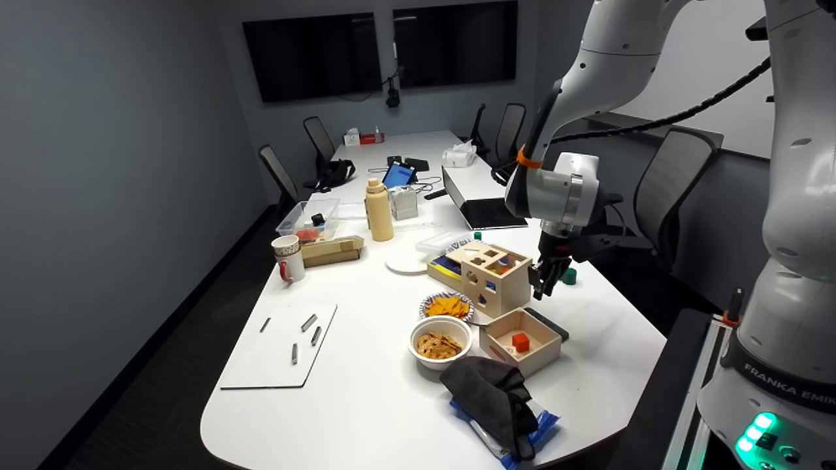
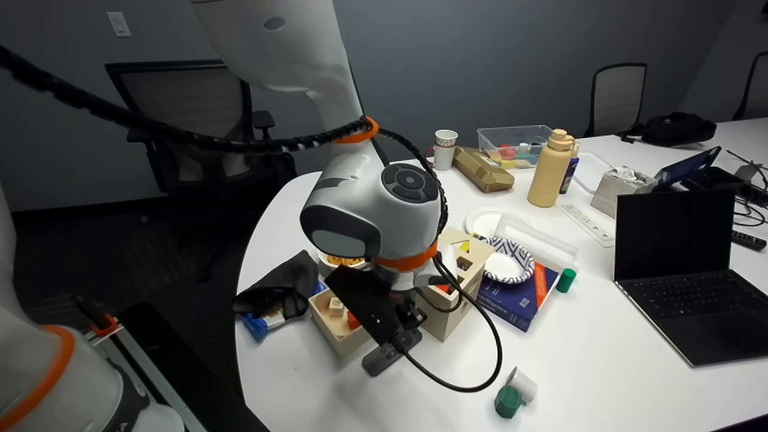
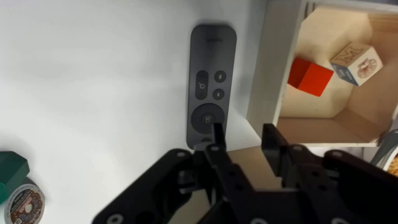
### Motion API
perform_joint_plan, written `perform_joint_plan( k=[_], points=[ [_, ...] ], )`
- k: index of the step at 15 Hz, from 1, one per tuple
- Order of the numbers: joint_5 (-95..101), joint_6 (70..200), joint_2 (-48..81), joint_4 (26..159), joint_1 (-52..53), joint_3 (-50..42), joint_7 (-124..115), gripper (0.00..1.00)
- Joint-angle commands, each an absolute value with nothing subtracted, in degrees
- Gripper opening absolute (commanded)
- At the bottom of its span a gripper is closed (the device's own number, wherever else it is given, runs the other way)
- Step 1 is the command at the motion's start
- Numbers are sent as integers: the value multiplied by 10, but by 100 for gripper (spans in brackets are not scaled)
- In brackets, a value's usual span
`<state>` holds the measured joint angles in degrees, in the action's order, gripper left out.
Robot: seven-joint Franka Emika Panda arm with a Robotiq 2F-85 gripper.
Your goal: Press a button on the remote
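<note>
The remote (image 3: 212, 56) is slim and black and lies flat on the white table in the wrist view. Its several buttons and round pad face up. It also shows in both exterior views, beside the shallow wooden box (image 1: 547, 323) (image 2: 379, 362). My gripper (image 3: 243, 133) is open with nothing between its fingers. In the wrist view its left finger overlaps the remote's lower end. The right finger appears over the corner of the wooden box. In an exterior view the gripper (image 1: 541, 287) is above the table beside the taller wooden box. Contact with the remote is not visible.
The shallow wooden box (image 3: 264, 71) holds a red block (image 3: 314, 79) and a letter block (image 3: 357, 63). The taller wooden shape box (image 1: 503, 287) stands close to the gripper. A green piece (image 2: 508, 401) and a white cup (image 2: 522, 385) lie nearby. A laptop (image 2: 678, 282) is farther off.
</note>
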<state>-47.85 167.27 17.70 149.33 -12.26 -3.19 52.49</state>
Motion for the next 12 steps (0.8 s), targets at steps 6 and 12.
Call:
perform_joint_plan(
  k=[6, 12],
  points=[
    [-165, 1573, 68, 1518, -54, -100, 295, 100],
    [-89, 1514, 24, 1507, -68, -82, 241, 100]
  ],
)
